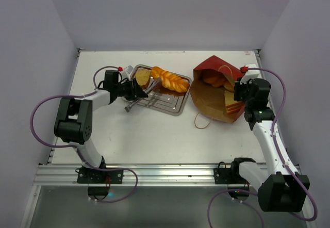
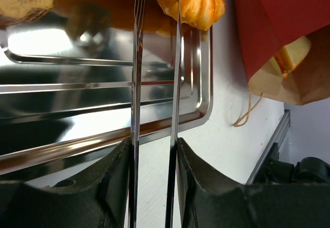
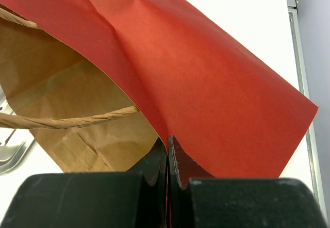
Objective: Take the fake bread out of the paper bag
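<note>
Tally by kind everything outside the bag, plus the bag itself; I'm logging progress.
Fake bread: 2, a braided loaf and a brown piece
Metal tray: 1
Tongs: 1
Paper bag: 1
Total: 5

My left arm (image 1: 77, 115) folds at the elbow, forearm reaching right, left gripper (image 1: 135, 90) clamped on the tongs (image 2: 136, 83). My right arm (image 1: 268, 135) stretches forward, right gripper (image 3: 168, 158) pinched tight on the paper bag (image 3: 206, 83) edge
</note>
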{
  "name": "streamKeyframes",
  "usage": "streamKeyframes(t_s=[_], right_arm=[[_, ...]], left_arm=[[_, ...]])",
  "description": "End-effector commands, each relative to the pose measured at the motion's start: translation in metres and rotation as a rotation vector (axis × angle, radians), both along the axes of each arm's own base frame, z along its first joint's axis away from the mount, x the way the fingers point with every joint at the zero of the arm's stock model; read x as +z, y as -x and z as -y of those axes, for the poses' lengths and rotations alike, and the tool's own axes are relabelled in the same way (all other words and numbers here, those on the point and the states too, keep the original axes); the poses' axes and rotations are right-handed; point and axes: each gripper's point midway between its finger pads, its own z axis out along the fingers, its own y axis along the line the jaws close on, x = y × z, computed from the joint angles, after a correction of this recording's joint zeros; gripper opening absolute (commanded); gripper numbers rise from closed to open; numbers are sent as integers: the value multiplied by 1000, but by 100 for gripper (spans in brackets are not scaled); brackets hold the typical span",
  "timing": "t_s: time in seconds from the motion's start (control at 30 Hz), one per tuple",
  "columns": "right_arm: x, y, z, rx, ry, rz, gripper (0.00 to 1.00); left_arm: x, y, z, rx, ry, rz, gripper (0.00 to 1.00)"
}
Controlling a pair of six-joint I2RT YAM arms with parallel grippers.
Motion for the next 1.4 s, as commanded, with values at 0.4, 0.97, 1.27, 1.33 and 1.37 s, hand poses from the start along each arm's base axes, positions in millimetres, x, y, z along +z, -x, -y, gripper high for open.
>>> streamKeyframes(t_s=[0.4,0.97,1.27,1.33,1.37], right_arm=[[9,-3,0,5,-7,32,0],[10,-2,-2,12,-10,34,0],[11,-1,-2,14,-8,38,0],[12,-2,-2,15,-5,40,0],[12,-2,-2,17,-4,39,0]], left_arm=[[33,-6,-25,73,-151,87,43],[39,0,-27,76,-162,74,50],[56,21,-21,38,-107,92,48],[68,30,-19,26,-82,119,47],[74,37,-15,3,-56,128,46]])
